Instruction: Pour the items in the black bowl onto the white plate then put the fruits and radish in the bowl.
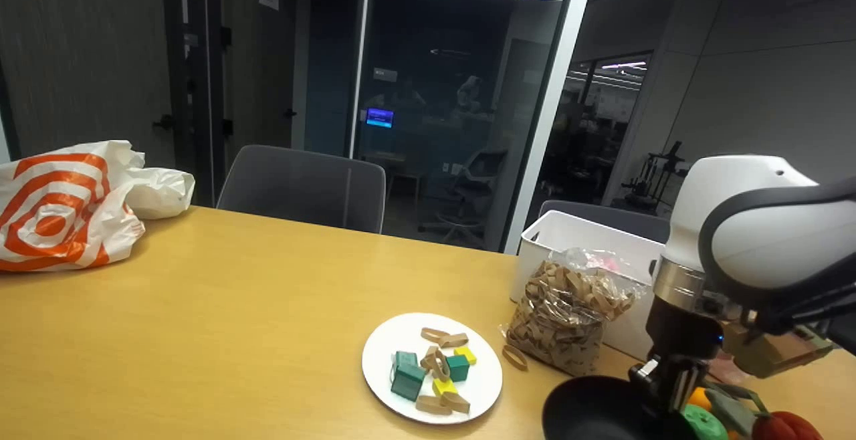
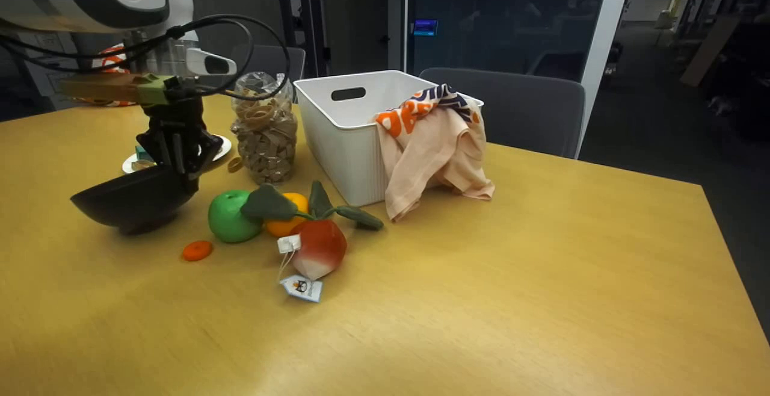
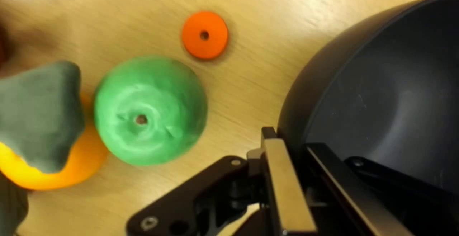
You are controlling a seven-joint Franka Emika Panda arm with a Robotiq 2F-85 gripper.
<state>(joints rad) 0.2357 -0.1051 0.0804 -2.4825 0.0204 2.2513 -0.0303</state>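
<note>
The black bowl (image 1: 585,413) shows in both exterior views (image 2: 126,203) and, with its visible inside empty, in the wrist view (image 3: 362,99). It looks tilted. My gripper (image 3: 290,139) is shut on its wall, one finger inside and one outside. The white plate (image 1: 388,338) holds teal-green blocks (image 1: 408,381), yellow blocks (image 1: 444,387) and tan loops (image 1: 435,363). Beside the bowl lie a green fruit (image 2: 231,218), an orange fruit (image 2: 281,227) partly under leaves, a red radish (image 2: 322,245) with dark green leaves, and a flat orange disc (image 2: 197,250).
A clear bag of tan loops (image 1: 562,316) stands between the plate and a white bin (image 2: 355,161). A cloth (image 2: 427,149) hangs over the bin's edge. One loose loop (image 1: 515,357) lies by the plate. A shopping bag (image 1: 67,206) lies at the table's far side.
</note>
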